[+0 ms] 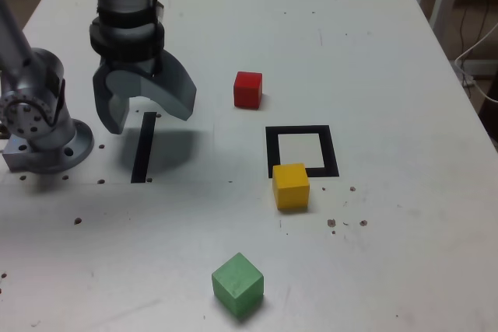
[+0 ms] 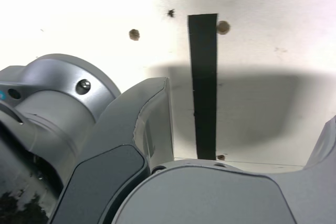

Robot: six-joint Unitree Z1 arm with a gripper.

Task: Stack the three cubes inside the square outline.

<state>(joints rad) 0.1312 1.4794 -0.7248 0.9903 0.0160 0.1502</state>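
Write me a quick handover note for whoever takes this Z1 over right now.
Gripper: open, empty, above the black tape strip.
Square outline: nothing stands on its white centre.
Yellow cube: at the outline's near edge, in the exterior view.
Red cube: beyond the outline, to the exterior view's left.
Green cube: nearest that camera.
Done: no stacking.
Left: all three cubes.

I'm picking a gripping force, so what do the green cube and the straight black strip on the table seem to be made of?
The green cube looks like painted wood or matte plastic: its faces are evenly coloured with no sharp glare, which leaves either possible. The straight black strip seems to be matte tape, lying flat with cleanly cut ends.
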